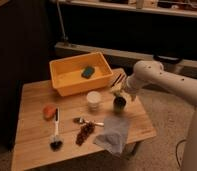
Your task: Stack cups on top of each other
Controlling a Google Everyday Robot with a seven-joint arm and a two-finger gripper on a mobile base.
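Observation:
A white ribbed cup (94, 100) stands upright near the middle of the wooden table (34, 150). A dark green-black cup (120, 104) stands just to its right, apart from it. My gripper (119, 95) comes in from the right on the white arm (157, 75) and sits directly over the dark cup, above its rim. The open fingers show above the dark cup.
A yellow tub (82, 72) with a green sponge (88, 72) stands at the back of the table. An orange object (49, 111), a dish brush (56, 131), a spoon (88, 121), a brown clump (84, 133) and a grey cloth (112, 134) lie in front.

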